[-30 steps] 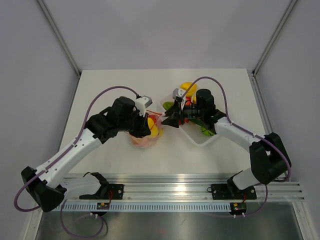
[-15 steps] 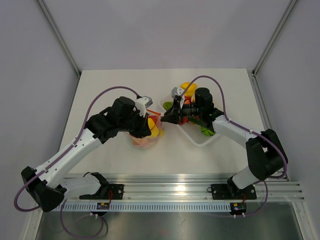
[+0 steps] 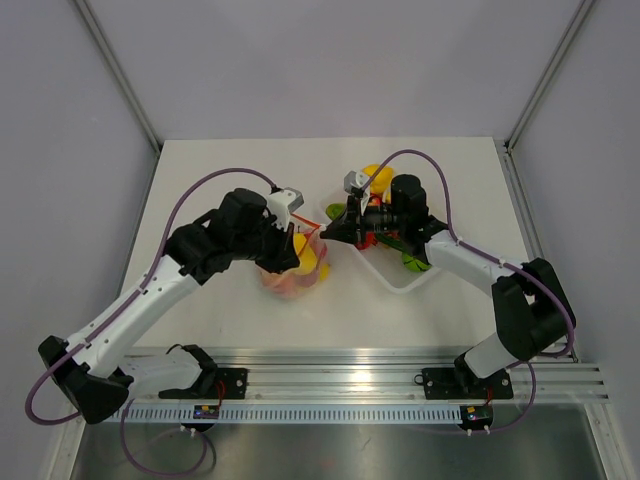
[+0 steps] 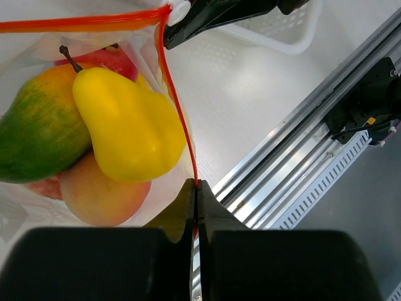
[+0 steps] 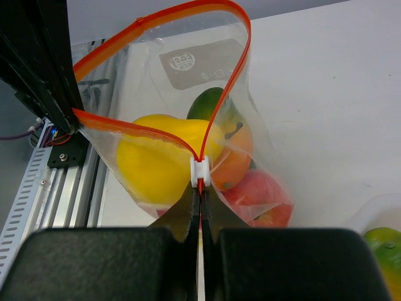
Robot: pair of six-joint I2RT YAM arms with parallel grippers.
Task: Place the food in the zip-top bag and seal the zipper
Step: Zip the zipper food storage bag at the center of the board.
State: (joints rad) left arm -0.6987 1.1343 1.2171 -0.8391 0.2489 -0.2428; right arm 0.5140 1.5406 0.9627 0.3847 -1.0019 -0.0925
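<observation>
Zipper (image 4: pixel 178 119) strung between 2 pincers, bag mouth gaping in wide loop. Zip-top bag (image 3: pixel 295 268) sits between arms near table centre, just left of white tray (image 3: pixel 400 285), with yellow pear (image 4: pixel 125 128) and several other fruits inside. We see left gripper (image 4: pixel 196 194) pinched tight partway along orange-red strip, right gripper (image 5: pixel 200 194) pinched tight at 1 end, directly below white slider (image 5: pixel 199 168). Strip's long axis runs gripper to gripper. Right arm nearer slider, so we judge sealing means drawing slider toward left gripper.
</observation>
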